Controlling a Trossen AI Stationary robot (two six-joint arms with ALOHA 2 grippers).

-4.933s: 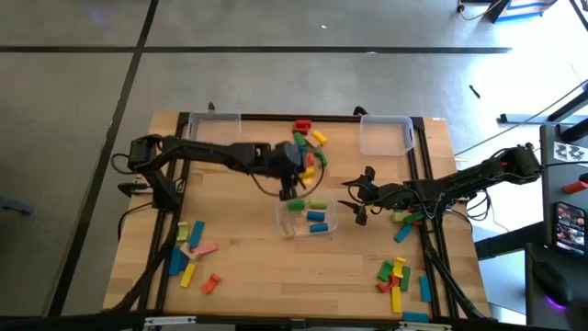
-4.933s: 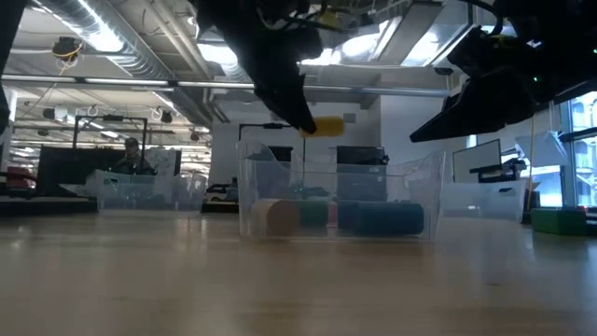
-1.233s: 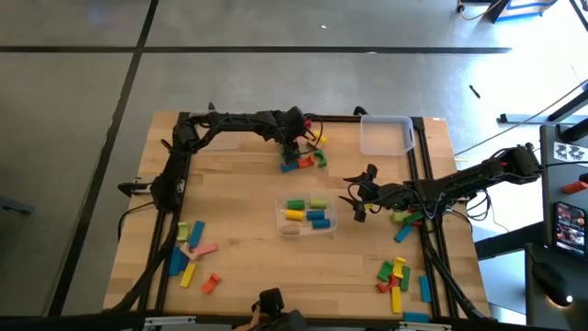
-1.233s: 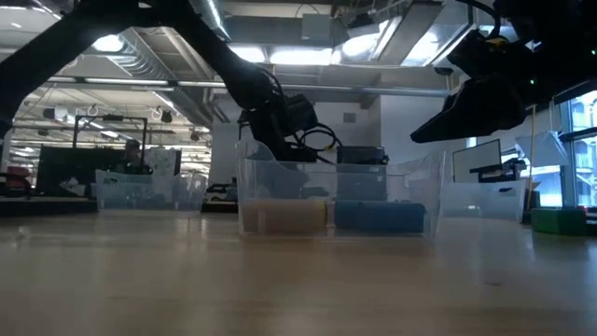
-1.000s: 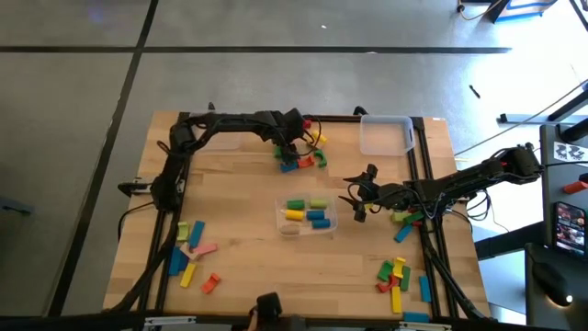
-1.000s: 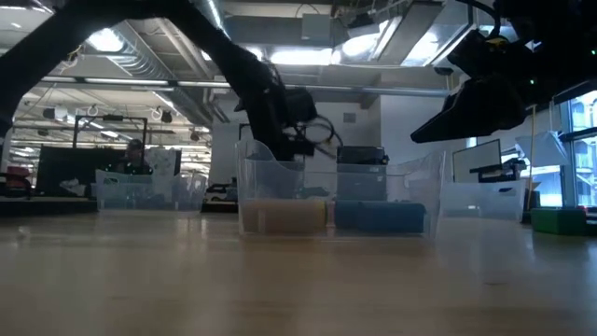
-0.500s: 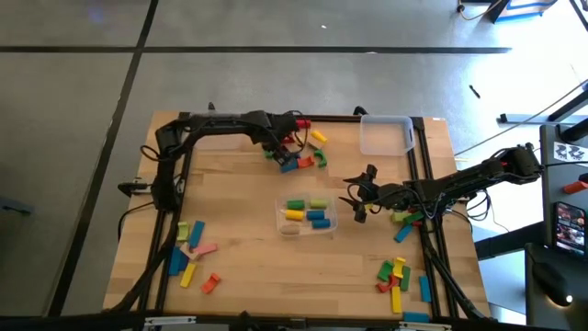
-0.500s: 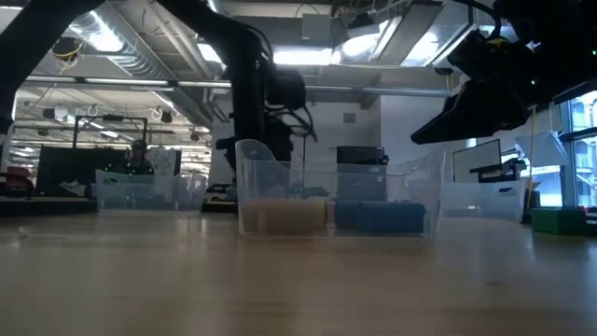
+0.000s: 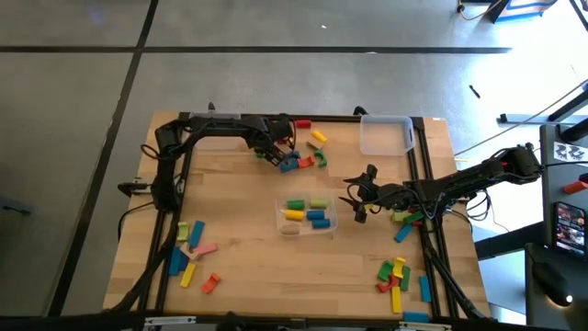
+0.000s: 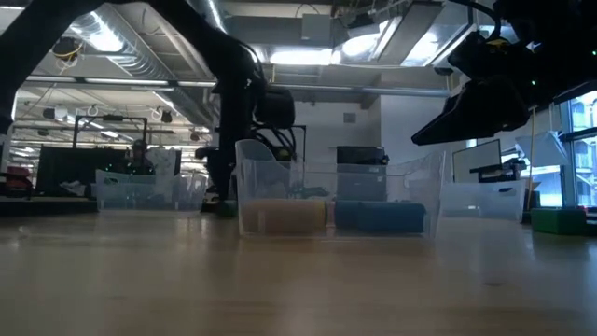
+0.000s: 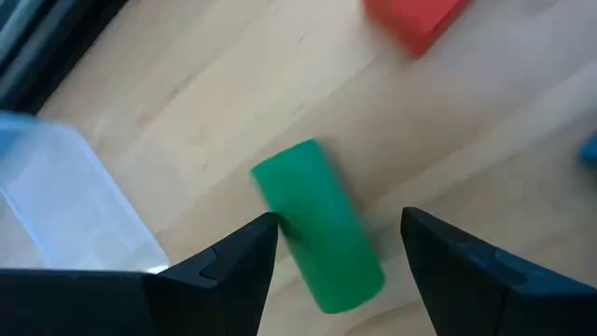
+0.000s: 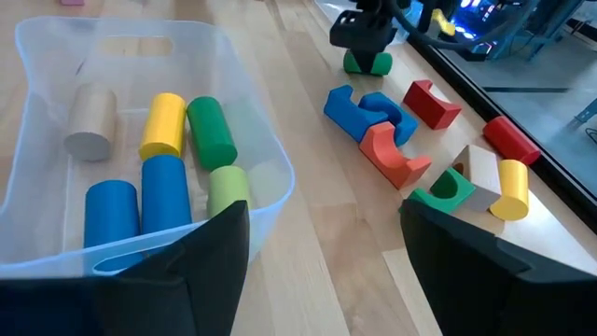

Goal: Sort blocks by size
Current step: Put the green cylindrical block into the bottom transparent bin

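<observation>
— Where are your fingers?
— My left gripper [image 11: 338,245] is spread wide, straddling a green cylinder [image 11: 320,224] lying on the table [image 9: 239,211] near the far-edge blocks [image 9: 303,158].
— And your right gripper [image 9: 356,197]?
— Open too, empty, beside the clear bin [image 9: 308,216].

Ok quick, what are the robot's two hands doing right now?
Left gripper: open, down around a green cylinder block, not squeezing it yet.
Right gripper: open, holding nothing, waiting beside the clear bin.
</observation>
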